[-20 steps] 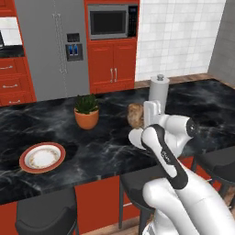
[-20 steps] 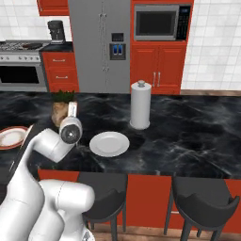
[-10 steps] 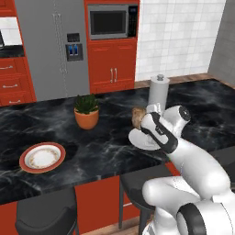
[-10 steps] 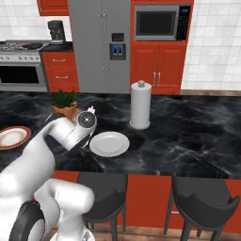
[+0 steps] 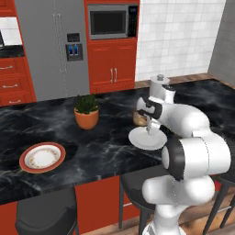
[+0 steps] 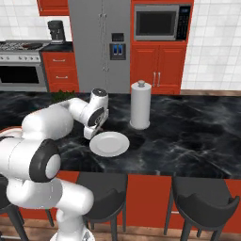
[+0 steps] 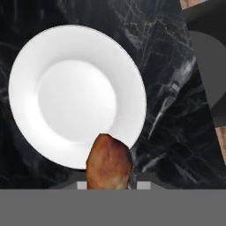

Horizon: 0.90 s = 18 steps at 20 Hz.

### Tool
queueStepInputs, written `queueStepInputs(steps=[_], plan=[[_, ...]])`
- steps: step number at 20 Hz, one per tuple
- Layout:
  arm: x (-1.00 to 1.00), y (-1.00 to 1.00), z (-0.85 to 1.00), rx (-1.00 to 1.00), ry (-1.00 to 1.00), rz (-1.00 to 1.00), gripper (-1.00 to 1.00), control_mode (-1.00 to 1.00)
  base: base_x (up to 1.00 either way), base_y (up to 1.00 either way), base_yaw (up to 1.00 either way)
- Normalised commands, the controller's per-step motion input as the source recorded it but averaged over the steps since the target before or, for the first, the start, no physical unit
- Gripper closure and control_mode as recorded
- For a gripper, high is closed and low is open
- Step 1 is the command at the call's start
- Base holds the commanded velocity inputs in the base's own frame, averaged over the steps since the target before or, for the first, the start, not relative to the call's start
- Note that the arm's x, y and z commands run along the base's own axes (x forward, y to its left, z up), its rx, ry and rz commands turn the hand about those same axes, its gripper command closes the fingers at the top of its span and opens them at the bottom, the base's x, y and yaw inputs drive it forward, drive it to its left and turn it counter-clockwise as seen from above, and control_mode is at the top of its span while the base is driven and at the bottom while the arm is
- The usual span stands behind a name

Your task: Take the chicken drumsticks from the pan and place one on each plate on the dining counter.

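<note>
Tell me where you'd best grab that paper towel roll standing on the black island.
Probably the paper towel roll is best gripped around its middle, coming in level from the stool side. It stands upright, a smooth cylinder with bare dining counter in front; the white plate and arm crowd its left side.

The table (image 7: 176,110) top looks like polished black marble with white veins. The plain plate (image 7: 75,97) looks smooth, matt white, like ceramic. The drumstick (image 7: 108,163) has a glossy, roasted golden-brown skin. The plant pot (image 5: 86,119) looks like matt terracotta.
</note>
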Motion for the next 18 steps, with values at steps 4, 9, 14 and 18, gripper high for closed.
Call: queueStepInputs(steps=[4,9,14,18], plan=[[0.48,-0.10,-0.86,0.00,0.57,-0.01,1.00,-1.00,0.00,0.00,0.00],[0.29,-0.29,-0.82,0.00,0.34,0.00,1.00,-1.00,0.00,0.00,0.00],[0.27,-0.43,-0.75,0.00,0.20,0.00,1.00,-1.00,0.00,0.00,0.00],[0.46,-0.13,-0.62,0.00,0.16,0.00,1.00,-1.00,0.00,0.00,0.00]])
